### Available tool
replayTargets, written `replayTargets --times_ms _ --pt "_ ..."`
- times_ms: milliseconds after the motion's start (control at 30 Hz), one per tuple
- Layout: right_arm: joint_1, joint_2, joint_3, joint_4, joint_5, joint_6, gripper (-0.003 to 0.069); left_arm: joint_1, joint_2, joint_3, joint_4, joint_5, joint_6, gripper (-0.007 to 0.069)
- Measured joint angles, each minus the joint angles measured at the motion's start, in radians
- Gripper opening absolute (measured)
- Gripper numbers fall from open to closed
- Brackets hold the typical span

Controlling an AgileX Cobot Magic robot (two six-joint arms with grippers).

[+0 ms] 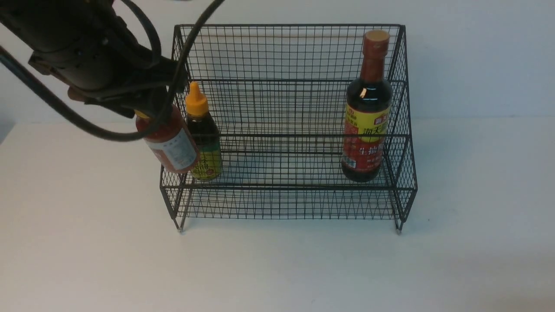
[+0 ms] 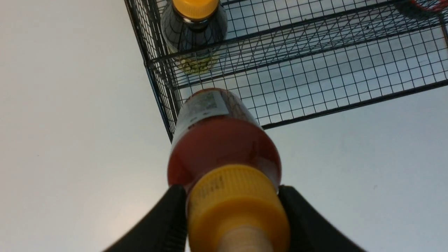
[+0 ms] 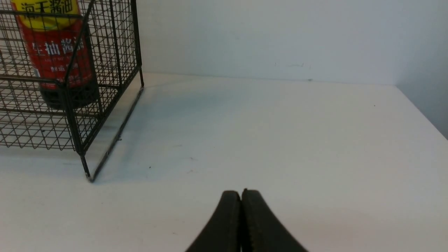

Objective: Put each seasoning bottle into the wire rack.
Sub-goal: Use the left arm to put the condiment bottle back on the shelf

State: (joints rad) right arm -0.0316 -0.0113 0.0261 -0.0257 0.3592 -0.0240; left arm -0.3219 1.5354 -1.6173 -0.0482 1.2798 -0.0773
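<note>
At the wire rack's left front edge, the left hand clamps the tilted red bottle; the right hand is pressed together over bare table.

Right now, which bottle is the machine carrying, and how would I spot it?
Find the black wire rack in the middle of the white table. Just outside its left front corner, the left gripper holds a small red squeeze bottle by its neck, tilted in the air. Unlike the dark yellow-capped bottle standing inside the rack beside it, it is red with a white label.
</note>
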Motion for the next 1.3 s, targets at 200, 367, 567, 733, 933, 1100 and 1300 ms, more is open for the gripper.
replayTargets --times_ms 200,367,567,733,933,1100,1300 --pt "0.000 0.000 0.000 0.000 0.000 0.000 -0.0015 0.000 0.085 0.000 0.013 -0.014 0.019 0.0290" --pt "0.000 0.000 0.000 0.000 0.000 0.000 -0.0015 0.000 0.093 -0.005 0.014 -0.030 0.035 0.0290" --pt "0.000 0.000 0.000 0.000 0.000 0.000 -0.0015 0.000 0.096 -0.008 0.014 -0.039 0.035 0.0290" --pt "0.000 0.000 0.000 0.000 0.000 0.000 -0.0015 0.000 0.103 -0.008 0.014 -0.092 0.035 0.0290" --pt "0.000 0.000 0.000 0.000 0.000 0.000 -0.0015 0.000 0.111 -0.001 0.016 -0.126 0.036 0.0290" --pt "0.000 0.000 0.000 0.000 0.000 0.000 -0.0015 0.000 0.113 0.000 0.018 -0.135 0.037 0.0290" --pt "0.000 0.000 0.000 0.000 0.000 0.000 -0.0015 0.000 0.151 0.000 0.018 -0.139 0.037 0.0290"
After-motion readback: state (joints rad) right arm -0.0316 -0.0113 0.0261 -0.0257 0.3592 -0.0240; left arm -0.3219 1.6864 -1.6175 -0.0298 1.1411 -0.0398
